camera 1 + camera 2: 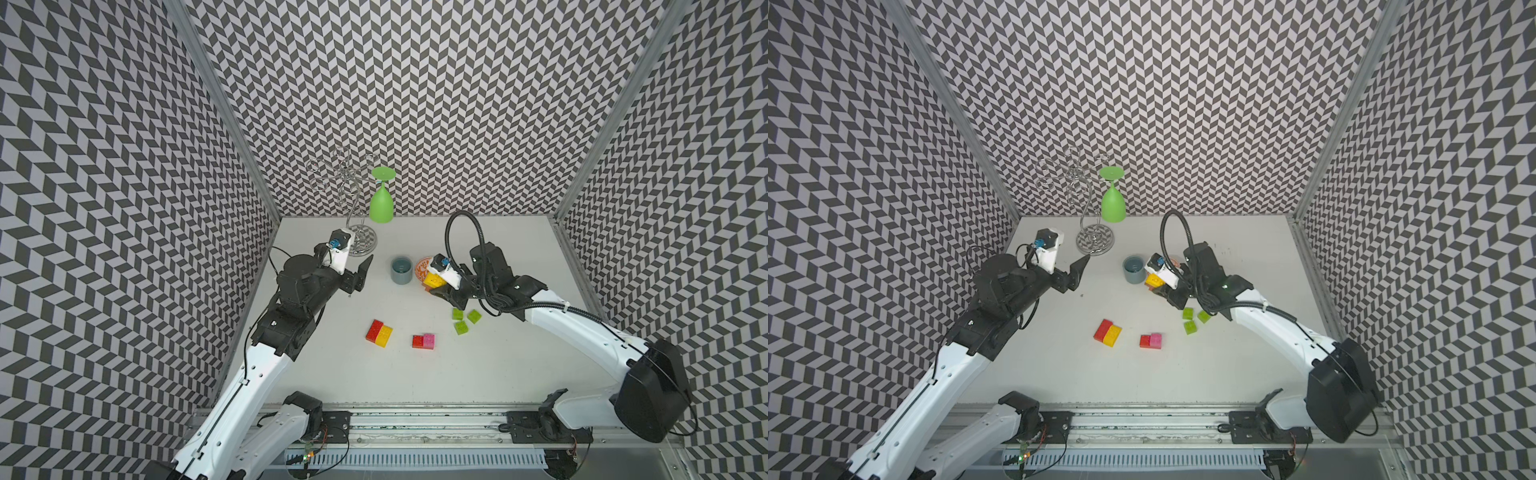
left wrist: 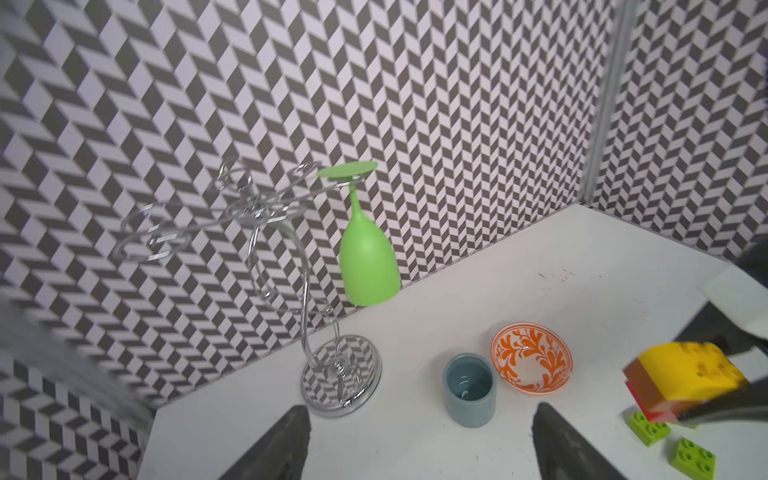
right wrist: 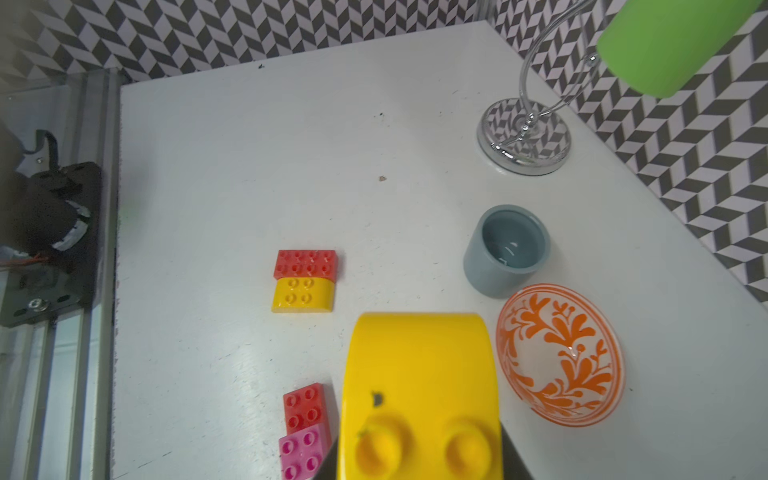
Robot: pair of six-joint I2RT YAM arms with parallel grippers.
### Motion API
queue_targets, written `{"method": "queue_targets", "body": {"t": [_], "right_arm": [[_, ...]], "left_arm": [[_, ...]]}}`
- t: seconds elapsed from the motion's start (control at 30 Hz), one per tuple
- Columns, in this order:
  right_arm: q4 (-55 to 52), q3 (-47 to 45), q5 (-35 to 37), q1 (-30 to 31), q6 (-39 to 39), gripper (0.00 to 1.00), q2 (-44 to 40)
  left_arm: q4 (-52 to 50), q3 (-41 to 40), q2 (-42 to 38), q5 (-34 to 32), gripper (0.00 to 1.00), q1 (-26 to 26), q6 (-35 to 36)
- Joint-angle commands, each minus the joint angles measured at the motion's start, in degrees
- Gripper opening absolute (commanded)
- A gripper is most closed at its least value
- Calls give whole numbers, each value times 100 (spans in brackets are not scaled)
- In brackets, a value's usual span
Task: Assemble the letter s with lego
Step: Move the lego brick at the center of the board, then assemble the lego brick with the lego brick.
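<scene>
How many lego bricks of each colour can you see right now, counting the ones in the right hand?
Red bricks: 3, one in the held stack
Yellow bricks: 2
Green bricks: 3
Pink bricks: 1
Orange-brown bricks: 1
Total: 10

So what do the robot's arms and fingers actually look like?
The left arm and right arm have white shells, black joints and thin black cables along them. The right one also has a looping ribbed black hose. Each ends in black pointed fingers and a white camera housing.
</scene>
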Motion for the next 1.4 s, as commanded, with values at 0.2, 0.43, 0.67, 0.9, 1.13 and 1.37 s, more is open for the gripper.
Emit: {"method": "queue_targets", "body": {"t": [0.2,0.43,0.67,0.9,1.13,1.37], "right_arm": [[-615,-119,0,725,-466,13,348],[-604,-349,71,895,-787,13,446],[-264,-678,79,905,-852,12,461],[102,-847,149,901,-918,11,520],[281,-917,120,914,-966,10,664],[327,-1053,149,914,-1010,10,668]], "left_arm": [[386,-856,93,350,85,149,-1200],[485,-1108,154,375,85,158,-1217],[547,-1197,168,393,85,160,-1217],[586,-1225,266,458,85,162,-1216],[581,-1238,297,470,85,171,-1191],[603,-1232,356,502,85,167,-1208]]}}
